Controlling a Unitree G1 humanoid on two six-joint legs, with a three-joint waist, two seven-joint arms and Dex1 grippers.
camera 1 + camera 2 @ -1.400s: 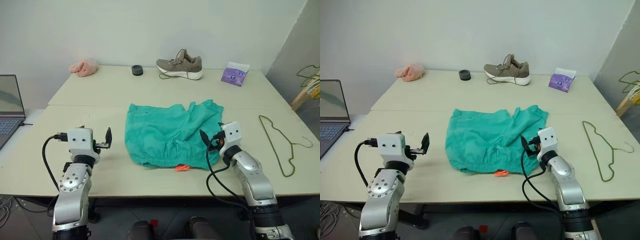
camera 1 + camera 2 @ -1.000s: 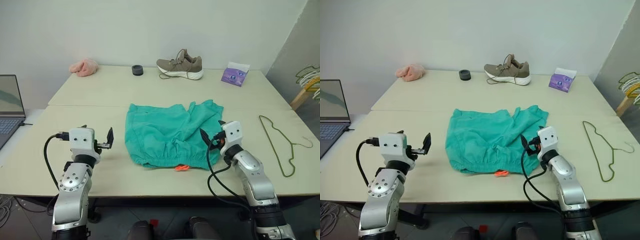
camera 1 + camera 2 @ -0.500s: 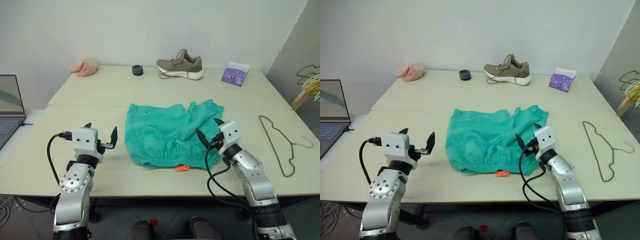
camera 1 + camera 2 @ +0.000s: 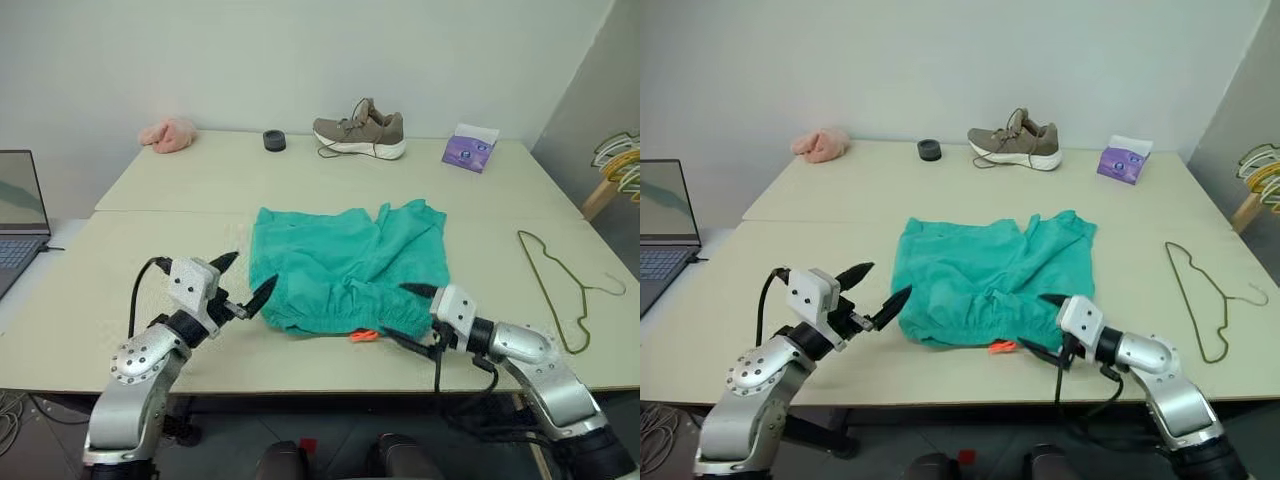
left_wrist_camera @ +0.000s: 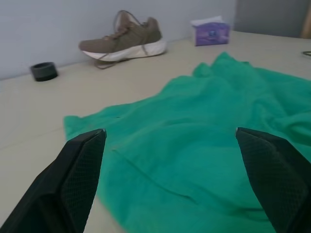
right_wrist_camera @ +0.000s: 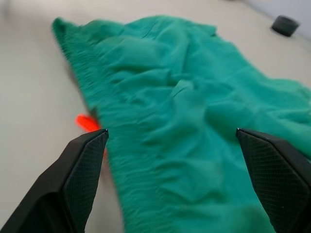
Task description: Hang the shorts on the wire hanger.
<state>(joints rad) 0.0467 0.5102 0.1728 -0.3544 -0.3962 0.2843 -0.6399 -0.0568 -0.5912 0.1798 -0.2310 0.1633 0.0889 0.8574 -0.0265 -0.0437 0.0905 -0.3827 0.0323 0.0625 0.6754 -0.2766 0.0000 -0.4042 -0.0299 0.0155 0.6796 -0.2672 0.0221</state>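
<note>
Shorts [image 4: 348, 268] are spread flat at frame centre on the desk [image 4: 200, 190], gathered waistband toward the lower edge, orange drawstring end [image 4: 364, 336] poking out below it. Wire hanger [image 4: 556, 288] is laid flat at the right of the frame, well apart from the shorts. Left pincer [image 4: 243, 281] is seen spread wide, aimed at the waistband's left corner, just beside it. Right pincer [image 4: 408, 316] is seen spread wide too, at the waistband's right corner near the drawstring; contact cannot be told. Nothing is pinched.
</note>
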